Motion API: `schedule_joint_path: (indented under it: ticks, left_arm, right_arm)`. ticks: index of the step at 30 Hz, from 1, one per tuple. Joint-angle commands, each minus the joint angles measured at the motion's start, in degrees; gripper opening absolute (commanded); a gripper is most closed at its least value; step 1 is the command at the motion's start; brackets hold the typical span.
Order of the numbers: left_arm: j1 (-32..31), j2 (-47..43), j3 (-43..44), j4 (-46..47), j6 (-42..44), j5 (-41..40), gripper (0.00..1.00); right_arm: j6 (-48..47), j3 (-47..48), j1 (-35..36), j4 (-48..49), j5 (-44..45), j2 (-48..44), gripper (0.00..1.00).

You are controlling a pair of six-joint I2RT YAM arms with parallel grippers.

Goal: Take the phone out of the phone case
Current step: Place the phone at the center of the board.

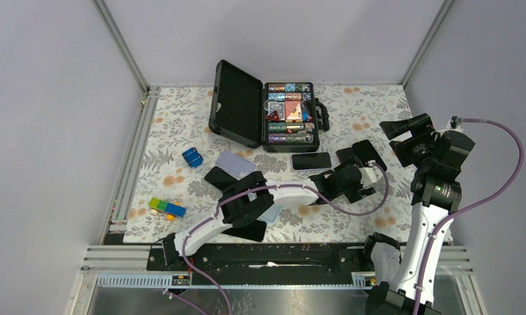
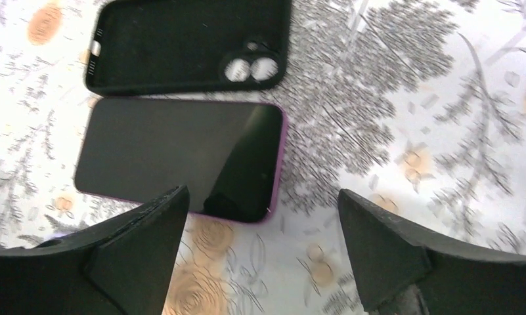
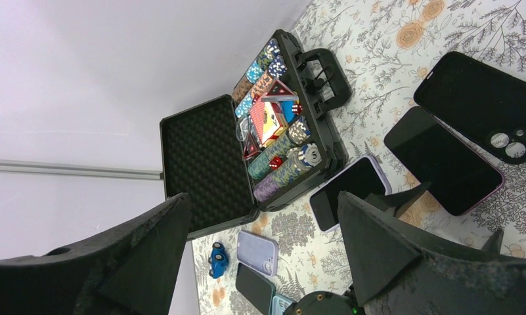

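The phone (image 2: 181, 154) lies flat on the tabletop (image 2: 411, 131) with its screen up, in the right half of the scene. The empty black case (image 2: 181, 46) lies just beside it, on its right, with the open side up; I cannot tell whether their long edges touch. So the phone looks already out of the case, and I judge that the step in hand is only to let go and move away cleanly. The left hand (image 2: 260, 197) hovers low over the corner of the phone with its fingers spread wide, and it holds nothing. To do this well, it should go straight up first and only then draw back toward the near left, so that no finger pushes the phone back against the case or slides it on the cloth. The fingers should remain wide until they are well above the phone. The right hand (image 3: 260, 203) is raised high at the right side, also wide open and empty, and I think it can simply wait there.
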Motion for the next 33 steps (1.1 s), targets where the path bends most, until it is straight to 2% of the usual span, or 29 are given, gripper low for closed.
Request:
schedule_joint_path:
  ticks: [1, 8, 11, 16, 21, 24, 30, 33]
  left_arm:
    - [-0.69, -4.68, -7.44, -5.1, -2.32, 8.6, 0.91]
    - [-0.15, -15.42, -17.32, -0.54, -4.34, 11.43, 0.95]
    - [1.38, -19.77, -20.45, -1.74, -4.26, 13.9, 0.98]
    - [6.81, -26.06, -25.11, -5.42, -6.23, 22.06, 0.99]
    - [12.44, -32.41, -32.86, -3.87, -8.18, 23.42, 0.99]
    - [15.28, -36.59, -37.45, -0.51, -12.07, 22.53, 0.99]
    - [20.73, -42.88, -45.85, 8.5, -22.18, 22.2, 0.99]
    - [21.87, -45.26, -49.62, 11.51, -25.0, 19.41, 0.99]
  right_arm:
    - [-0.1, -0.57, -0.34, 2.14, -0.73, 0.51, 0.88]
    - [-1.35, -0.69, -0.34, 2.33, 0.14, 1.84, 0.89]
    - [-1.27, -1.58, -0.33, 3.48, 0.17, 1.98, 0.89]
    - [-1.43, -3.52, -0.34, 5.97, -0.56, 2.84, 0.91]
    - [-1.44, -8.81, -0.13, 12.8, -2.61, 6.93, 0.88]
    - [-2.35, -11.41, 2.48, 16.58, -1.12, 12.66, 0.82]
    - [-3.61, -8.14, 11.75, 19.96, 6.33, 27.74, 0.62]
    - [-2.81, -5.2, 13.32, 21.68, 7.93, 35.22, 0.45]
